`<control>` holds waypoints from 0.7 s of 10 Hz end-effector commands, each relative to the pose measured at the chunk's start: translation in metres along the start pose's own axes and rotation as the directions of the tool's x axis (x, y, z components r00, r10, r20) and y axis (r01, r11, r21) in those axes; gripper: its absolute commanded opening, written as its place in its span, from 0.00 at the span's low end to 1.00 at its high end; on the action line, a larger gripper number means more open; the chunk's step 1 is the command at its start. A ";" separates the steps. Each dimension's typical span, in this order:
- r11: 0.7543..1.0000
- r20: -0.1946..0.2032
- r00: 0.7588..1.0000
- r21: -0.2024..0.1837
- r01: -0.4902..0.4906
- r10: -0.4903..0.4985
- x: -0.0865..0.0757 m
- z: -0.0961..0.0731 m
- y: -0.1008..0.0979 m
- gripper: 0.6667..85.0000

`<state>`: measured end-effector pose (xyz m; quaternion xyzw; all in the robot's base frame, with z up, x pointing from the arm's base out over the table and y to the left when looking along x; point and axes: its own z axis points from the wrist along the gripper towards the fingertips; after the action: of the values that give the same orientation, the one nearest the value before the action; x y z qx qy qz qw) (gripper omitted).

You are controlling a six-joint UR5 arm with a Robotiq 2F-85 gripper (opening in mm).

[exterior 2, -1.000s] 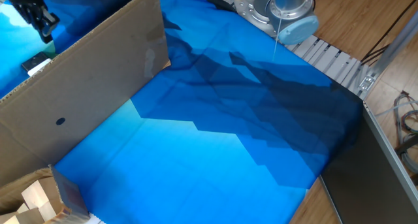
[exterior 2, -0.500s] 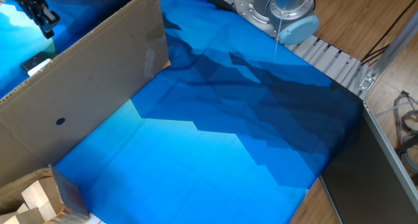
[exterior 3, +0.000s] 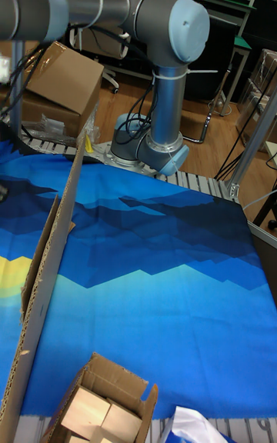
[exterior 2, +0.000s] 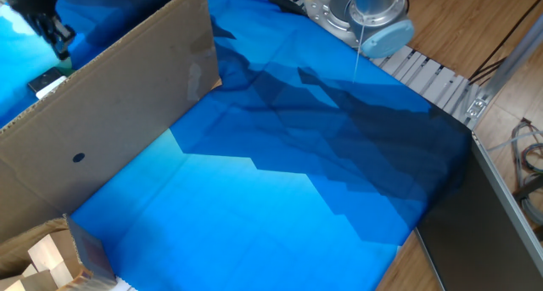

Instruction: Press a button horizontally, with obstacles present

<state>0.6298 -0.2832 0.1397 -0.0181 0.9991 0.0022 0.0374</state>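
My dark gripper [exterior 2: 58,43] hangs at the far left, behind the obstacles, a long brown cardboard panel [exterior 2: 119,113] standing on edge with a small dark hole [exterior 2: 78,157] and a taped patch [exterior 2: 200,72]. A small white box [exterior 2: 47,84] peeks over the panel's top edge just below the gripper. It looks like the button's housing, and the red button itself is hidden. The fingertips are blurred, so their gap cannot be read. The tall fixed view shows the grey arm [exterior 3: 100,4] reaching left and the panel [exterior 3: 48,258] edge-on, but not the gripper.
A blue patterned cloth [exterior 2: 271,189] covers the table. An open carton of pale wooden blocks [exterior 2: 47,259] sits at the front left, and it appears as the carton [exterior 3: 100,404] in the tall view. The arm's base [exterior 2: 365,15] stands at the back. A metal frame [exterior 2: 501,198] runs along the right edge.
The gripper has shifted slightly behind the panel, nudging down, and now looks blurred. The panel, white box and blocks have not moved.
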 end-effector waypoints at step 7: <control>0.999 0.054 0.998 0.020 0.025 -0.026 -0.033 0.081 0.010 0.00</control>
<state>0.6602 -0.2755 0.0747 -0.0305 0.9979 -0.0103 0.0569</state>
